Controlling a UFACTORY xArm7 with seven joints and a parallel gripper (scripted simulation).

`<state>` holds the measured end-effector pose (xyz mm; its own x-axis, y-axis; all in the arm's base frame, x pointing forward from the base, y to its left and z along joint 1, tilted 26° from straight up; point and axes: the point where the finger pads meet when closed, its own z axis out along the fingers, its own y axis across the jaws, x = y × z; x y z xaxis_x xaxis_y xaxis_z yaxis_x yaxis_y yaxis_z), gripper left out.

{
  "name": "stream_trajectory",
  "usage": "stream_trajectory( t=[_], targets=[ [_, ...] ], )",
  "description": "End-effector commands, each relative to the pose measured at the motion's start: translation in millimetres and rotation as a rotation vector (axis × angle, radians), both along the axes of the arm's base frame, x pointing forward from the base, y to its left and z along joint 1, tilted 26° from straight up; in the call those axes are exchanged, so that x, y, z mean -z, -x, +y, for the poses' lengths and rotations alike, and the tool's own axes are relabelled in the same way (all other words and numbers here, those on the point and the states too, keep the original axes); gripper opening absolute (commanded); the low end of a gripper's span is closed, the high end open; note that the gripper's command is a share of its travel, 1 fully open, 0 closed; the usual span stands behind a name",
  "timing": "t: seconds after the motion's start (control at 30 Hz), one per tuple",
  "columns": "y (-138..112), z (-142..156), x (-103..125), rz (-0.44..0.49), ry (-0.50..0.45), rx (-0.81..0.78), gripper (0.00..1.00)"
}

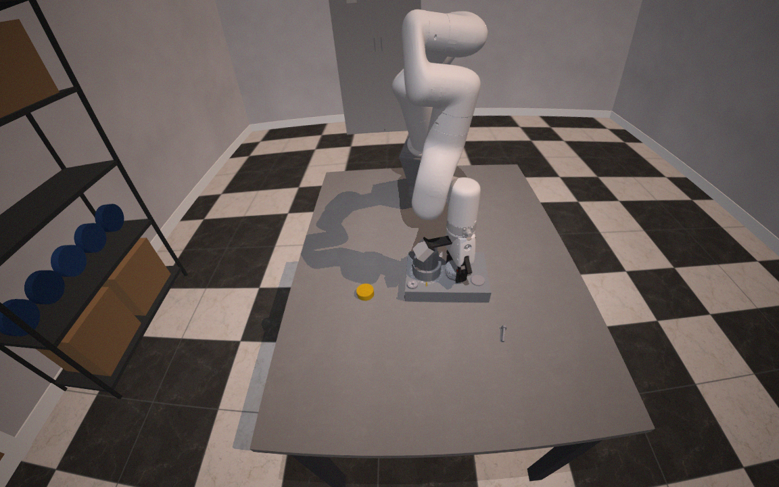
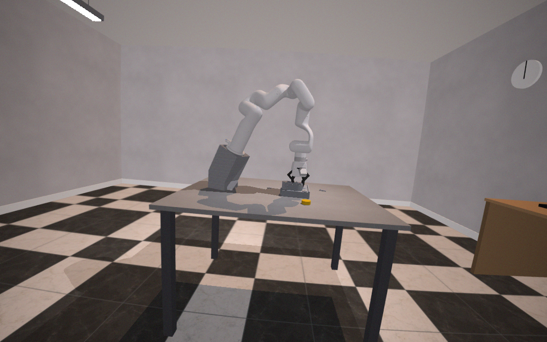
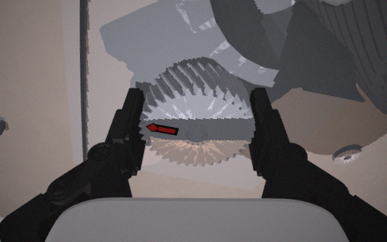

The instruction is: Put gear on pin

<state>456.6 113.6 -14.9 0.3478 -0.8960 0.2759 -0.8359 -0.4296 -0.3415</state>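
Note:
My gripper (image 3: 197, 105) is shut on the loose gear (image 3: 198, 134), with one finger on each side of its toothed rim. The gear lies flat, and its red arrow (image 3: 161, 129) points toward the left finger in the wrist view. In the top view the gripper (image 1: 464, 269) stands upright over the right part of the grey timing case (image 1: 447, 283). A pale round disc (image 1: 477, 279) sits on the case just right of the fingers. I cannot make out the pin or the collar mark.
A large dark gear assembly (image 1: 425, 263) stands on the case's left part, close beside the gripper, and also shows in the wrist view (image 3: 348, 40). A small toothed ring (image 3: 347, 155) lies near it. A yellow puck (image 1: 365, 291) and a bolt (image 1: 502, 333) lie on the table.

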Motion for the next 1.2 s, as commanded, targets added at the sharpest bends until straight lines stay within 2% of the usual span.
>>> stream_trajectory(
  t=[0.0, 0.23, 0.6, 1.17],
  targets=[
    [-0.1, 2.4, -5.8, -0.005, -0.005, -0.002, 0.00],
    [3.3, 3.3, -12.8, -0.005, -0.005, -0.002, 0.00],
    [15.2, 6.2, -37.7, -0.005, -0.005, -0.002, 0.00],
    [27.5, 9.3, -63.5, -0.005, -0.005, -0.002, 0.00]
  ],
)
